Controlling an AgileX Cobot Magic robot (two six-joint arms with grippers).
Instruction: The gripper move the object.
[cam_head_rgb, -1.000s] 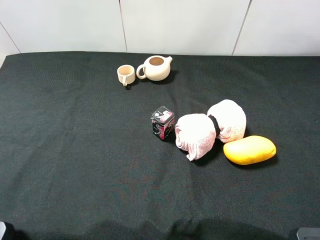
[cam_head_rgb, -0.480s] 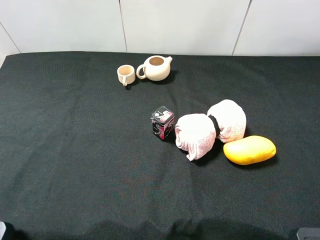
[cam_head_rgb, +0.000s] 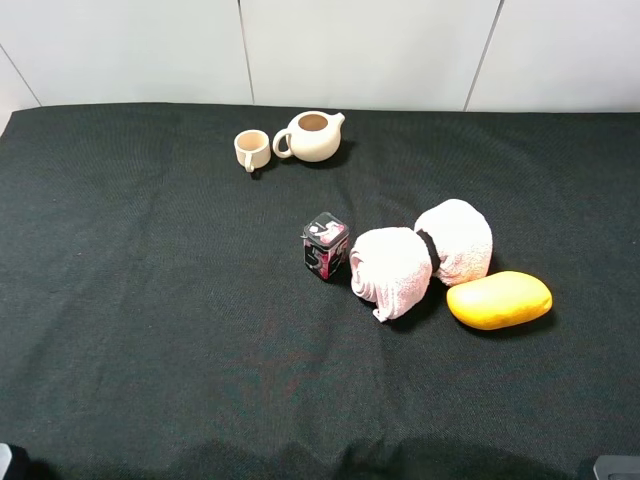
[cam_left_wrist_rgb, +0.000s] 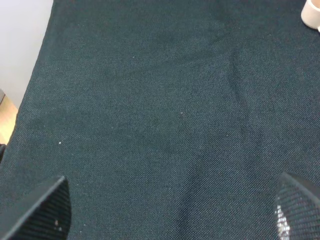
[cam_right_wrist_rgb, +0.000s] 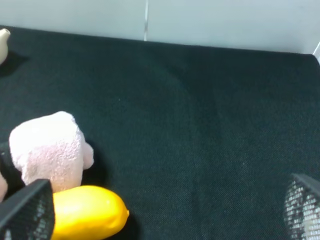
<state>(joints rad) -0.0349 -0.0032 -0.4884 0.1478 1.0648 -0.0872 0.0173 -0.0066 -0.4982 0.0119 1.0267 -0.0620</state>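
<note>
Nothing on the table (cam_head_rgb: 150, 300) has shifted since a second ago: the object (cam_head_rgb: 326, 245) stands where it stood, near the middle of the table, just beside the near pink rolled towel (cam_head_rgb: 391, 270), and neither of my arms has come into the high view. I judge this the very start of the task, the approach not yet begun.

My left jaws (cam_left_wrist_rgb: 170, 210) are spread wide over bare cloth near the table's left edge, holding nothing. My right jaws (cam_right_wrist_rgb: 165, 210) are wide too, empty, over the right side, with the mango (cam_right_wrist_rgb: 85, 212) and the far towel (cam_right_wrist_rgb: 50, 150) ahead of them.

The object is in neither wrist view. Next, I think, one arm must reach to the middle and come down over the box, with the jaws clear of the towel, which sits so close on one side that a finger could snag it.
</note>
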